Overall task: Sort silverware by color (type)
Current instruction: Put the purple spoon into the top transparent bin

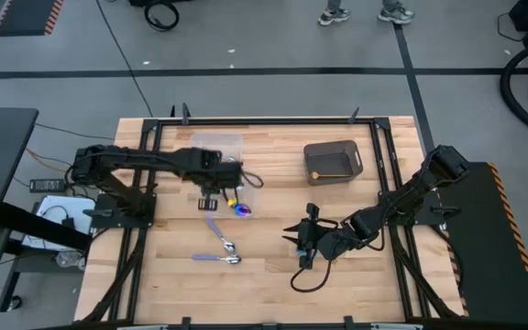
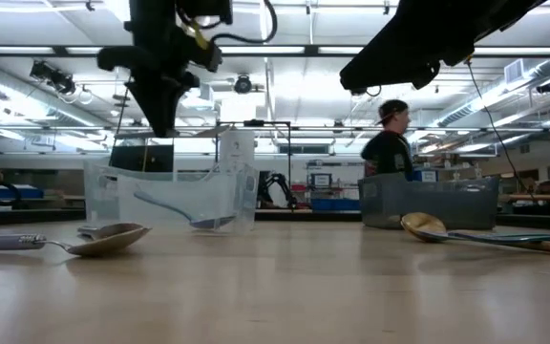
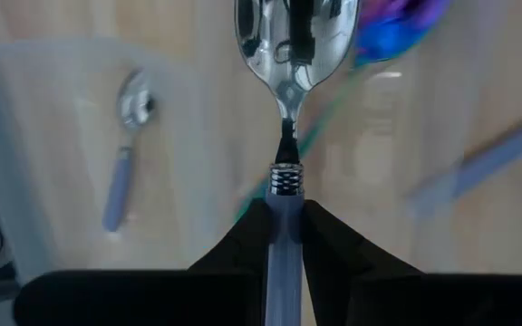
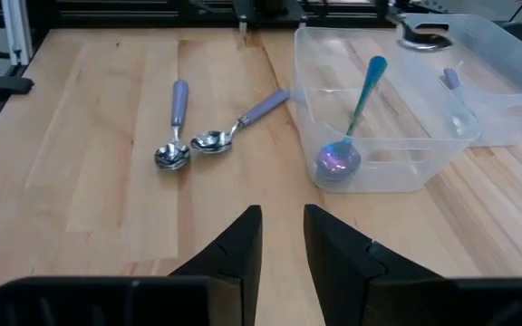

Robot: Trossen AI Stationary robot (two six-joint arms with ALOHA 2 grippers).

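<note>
My left gripper (image 1: 230, 188) hangs over the middle of the table, shut on a lavender-handled spoon with a silver head (image 3: 295, 45). Below it a clear tub (image 4: 383, 172) holds a teal-handled spoon with an iridescent head (image 4: 338, 161), whose head rests on the tub's floor. A second clear tub (image 1: 218, 142) behind it holds another lavender spoon (image 3: 123, 154). Two lavender spoons (image 4: 175, 136) (image 4: 234, 127) lie flat on the wood. My right gripper (image 1: 302, 240) waits right of centre, open, with nothing between its fingers. My left gripper pinches the spoon's lavender handle (image 3: 284, 231) between its two fingers, just behind the ribbed metal collar. The fingers come from above, pointing steeply down, and the handle runs across them. The spoon is held roughly level, its head out to the side of the fingertips, clear of table and tubs.
A dark grey bin (image 1: 331, 160) with something gold inside stands at the back right. A black cable (image 1: 305, 275) loops from my right gripper in the air over the wood. Black frame rails (image 1: 383, 183) border the table. A person (image 2: 390, 143) stands in the room beyond.
</note>
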